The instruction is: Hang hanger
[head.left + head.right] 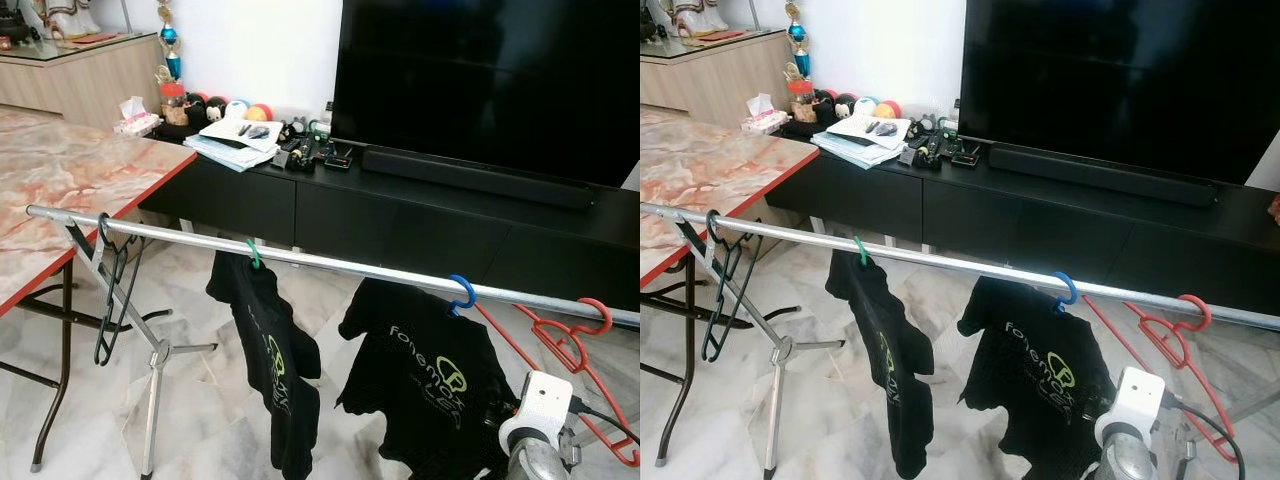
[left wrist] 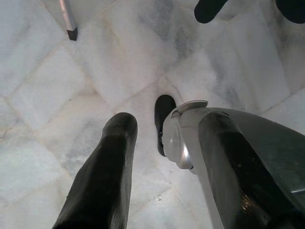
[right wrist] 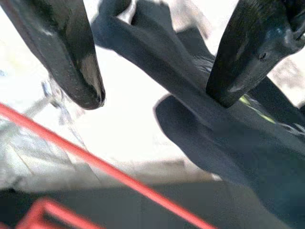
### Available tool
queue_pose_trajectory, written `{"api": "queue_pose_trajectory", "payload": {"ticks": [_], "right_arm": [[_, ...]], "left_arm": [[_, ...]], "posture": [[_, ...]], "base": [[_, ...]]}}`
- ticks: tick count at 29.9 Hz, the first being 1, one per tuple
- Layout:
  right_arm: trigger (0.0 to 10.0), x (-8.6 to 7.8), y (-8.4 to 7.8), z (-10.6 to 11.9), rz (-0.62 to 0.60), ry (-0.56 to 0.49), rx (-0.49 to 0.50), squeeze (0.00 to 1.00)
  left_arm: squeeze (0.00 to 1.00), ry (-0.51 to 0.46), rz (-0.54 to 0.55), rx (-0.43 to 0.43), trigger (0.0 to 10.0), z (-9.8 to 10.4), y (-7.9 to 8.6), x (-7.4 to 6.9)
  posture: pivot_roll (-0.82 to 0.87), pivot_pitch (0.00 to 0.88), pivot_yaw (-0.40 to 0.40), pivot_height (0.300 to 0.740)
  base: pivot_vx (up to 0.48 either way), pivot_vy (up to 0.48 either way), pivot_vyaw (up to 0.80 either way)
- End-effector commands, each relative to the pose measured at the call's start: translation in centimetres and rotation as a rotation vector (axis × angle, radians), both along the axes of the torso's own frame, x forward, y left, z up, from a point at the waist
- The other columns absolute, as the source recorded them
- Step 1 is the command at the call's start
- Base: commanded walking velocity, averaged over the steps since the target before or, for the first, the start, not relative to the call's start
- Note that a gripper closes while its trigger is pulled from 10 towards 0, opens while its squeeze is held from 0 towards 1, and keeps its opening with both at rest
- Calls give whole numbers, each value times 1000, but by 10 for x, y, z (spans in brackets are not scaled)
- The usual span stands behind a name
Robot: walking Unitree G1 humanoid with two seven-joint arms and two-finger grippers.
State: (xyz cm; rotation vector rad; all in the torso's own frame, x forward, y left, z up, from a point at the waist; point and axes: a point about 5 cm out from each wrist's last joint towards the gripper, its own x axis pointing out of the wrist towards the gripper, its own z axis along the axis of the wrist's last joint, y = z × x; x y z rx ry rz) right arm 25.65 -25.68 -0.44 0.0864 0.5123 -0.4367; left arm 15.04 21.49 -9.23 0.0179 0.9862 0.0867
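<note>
The rail (image 1: 330, 262) was shiny bare metal, the red hanger (image 1: 575, 345) smooth plastic, the T-shirts (image 1: 430, 385) matt black cloth, the floor (image 2: 43, 95) polished marble.

Four hangers hanging on one rail (image 1: 330, 262): black hanger (image 1: 110, 290), green hanger (image 1: 254, 253), blue hanger (image 1: 462, 294), red hanger (image 1: 575, 350). Two black shirts hanging: one (image 1: 270, 360) under green, one (image 1: 425, 385) under blue. One television (image 1: 480, 80) sitting behind.

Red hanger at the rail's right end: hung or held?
Hung. The red hanger hooks over the rail; the right hand is open, with nothing between its fingers.
</note>
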Motion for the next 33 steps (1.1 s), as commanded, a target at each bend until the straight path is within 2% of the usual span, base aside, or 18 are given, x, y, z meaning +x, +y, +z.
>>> {"api": "queue_pose_trajectory", "payload": {"ticks": [1,4,8,13,18,22,25,33], "right_arm": [[10000,-1,-4,-2,-29,36,6,0],[10000,-1,-3,-3,-29,39,22,0],[10000,-7,6,-15,43,124,58,0],[10000,-10,9,-19,60,140,79,0],[10000,-17,24,-30,114,188,105,0],[10000,-21,29,-35,120,210,106,0],[10000,-32,36,-45,132,272,106,0],[10000,-42,40,-53,141,315,115,0]], "left_arm": [[0,26,8,-1,10000,-1,3,-2],[0,27,11,1,10000,0,6,-2],[0,31,11,7,10000,1,11,-2],[0,31,9,8,10000,1,12,-2],[0,32,4,10,10000,1,14,-4],[0,34,-6,13,10000,1,15,-5],[0,39,-10,12,10000,0,14,-5],[0,29,-19,6,10000,1,5,2]], "posture": [[157,0,-55,740],[164,0,-53,740],[160,0,-50,740],[161,0,-51,740],[161,0,-49,740],[161,0,-48,740],[165,0,-48,740],[164,0,-45,740]], "base": [[0,0,0],[0,0,0],[0,0,0],[0,0,0],[0,0,0],[0,0,0],[0,0,0],[0,0,0]]}}
